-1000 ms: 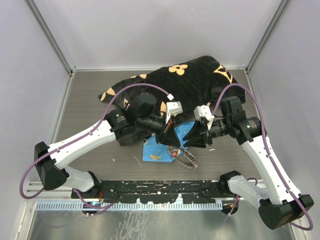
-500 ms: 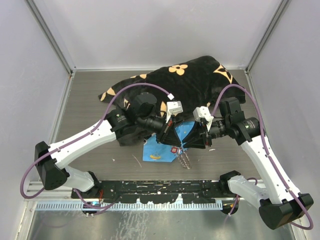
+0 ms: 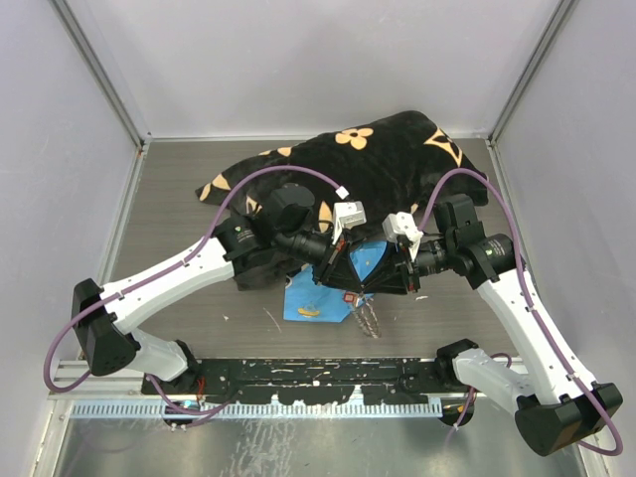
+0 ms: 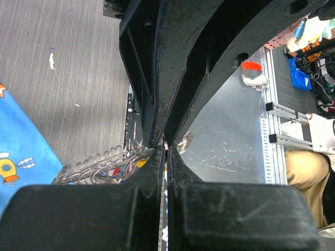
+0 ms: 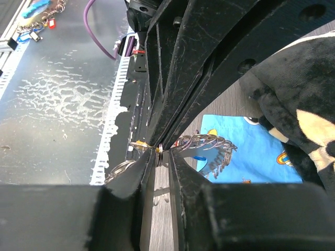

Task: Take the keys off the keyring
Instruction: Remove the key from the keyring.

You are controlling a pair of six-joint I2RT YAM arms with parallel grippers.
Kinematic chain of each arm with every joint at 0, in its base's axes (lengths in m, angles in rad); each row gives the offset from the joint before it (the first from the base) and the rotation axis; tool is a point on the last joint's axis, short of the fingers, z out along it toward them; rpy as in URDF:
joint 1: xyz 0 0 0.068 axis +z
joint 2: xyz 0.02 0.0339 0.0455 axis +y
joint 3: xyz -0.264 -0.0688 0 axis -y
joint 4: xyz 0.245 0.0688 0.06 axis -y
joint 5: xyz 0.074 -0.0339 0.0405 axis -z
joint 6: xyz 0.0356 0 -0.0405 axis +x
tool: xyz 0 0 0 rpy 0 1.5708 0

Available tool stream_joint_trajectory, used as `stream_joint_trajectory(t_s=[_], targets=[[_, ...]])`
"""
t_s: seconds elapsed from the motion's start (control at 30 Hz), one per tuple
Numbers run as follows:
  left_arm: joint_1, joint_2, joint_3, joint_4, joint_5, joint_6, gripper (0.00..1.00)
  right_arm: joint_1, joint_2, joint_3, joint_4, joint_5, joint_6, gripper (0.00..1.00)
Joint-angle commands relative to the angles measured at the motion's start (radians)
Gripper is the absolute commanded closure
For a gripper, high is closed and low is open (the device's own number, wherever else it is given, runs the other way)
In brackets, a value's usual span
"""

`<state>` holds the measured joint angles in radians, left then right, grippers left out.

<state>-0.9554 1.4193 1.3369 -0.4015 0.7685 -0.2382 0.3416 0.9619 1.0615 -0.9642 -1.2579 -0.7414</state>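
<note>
- My left gripper point(image 3: 345, 280) is clamped fully shut, with a thin strand of the keyring point(image 3: 369, 318) pinched at its tips.
- The keyring trails toward six o'clock from where both hands meet, equally near each, beside the blue cloth point(image 3: 310, 300). It shows as silvery, bunched coils; I cannot pick out the keys.
- My right gripper point(image 3: 378, 282) faces the left tip to tip, jaws a sliver apart. I cannot tell whether it grips anything.

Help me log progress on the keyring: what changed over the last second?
The right gripper stayed tip to tip with the left gripper, jaws narrowing. The keyring drew from a loose sprawl into a narrow bunch. Left gripper stayed shut on it; blue cloth unmoved.
</note>
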Motion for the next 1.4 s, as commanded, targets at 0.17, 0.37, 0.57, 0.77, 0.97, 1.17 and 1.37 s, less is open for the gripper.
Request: stream_joint_trajectory(t_s=[0.17,0.37,0.57,0.77,0.97,1.17,1.37], targets=[[0.004,-0.012,0.056,0.086,0.034,-0.016,1.0,0.01,-0.014,0.003,0.026,-0.022,0.014,0.85],[0.004,-0.017,0.043,0.101,0.007,-0.025,1.0,0.011,-0.018,0.005,0.025,-0.025,0.02,0.99],[0.004,-0.04,0.003,0.156,-0.032,-0.059,0.96,0.011,-0.021,0.012,0.073,-0.037,0.103,0.99],[0.005,-0.106,-0.095,0.262,-0.087,-0.124,0.7,-0.002,-0.032,-0.005,0.149,-0.057,0.207,0.99],[0.006,-0.229,-0.239,0.413,-0.176,-0.194,0.6,-0.012,-0.039,-0.014,0.166,-0.064,0.227,0.99],[0.008,-0.337,-0.407,0.574,-0.242,-0.274,0.58,-0.023,-0.047,-0.026,0.185,-0.075,0.246,0.99],[0.007,-0.401,-0.581,0.836,-0.279,-0.391,0.58,-0.028,-0.05,-0.041,0.203,-0.084,0.265,0.99]])
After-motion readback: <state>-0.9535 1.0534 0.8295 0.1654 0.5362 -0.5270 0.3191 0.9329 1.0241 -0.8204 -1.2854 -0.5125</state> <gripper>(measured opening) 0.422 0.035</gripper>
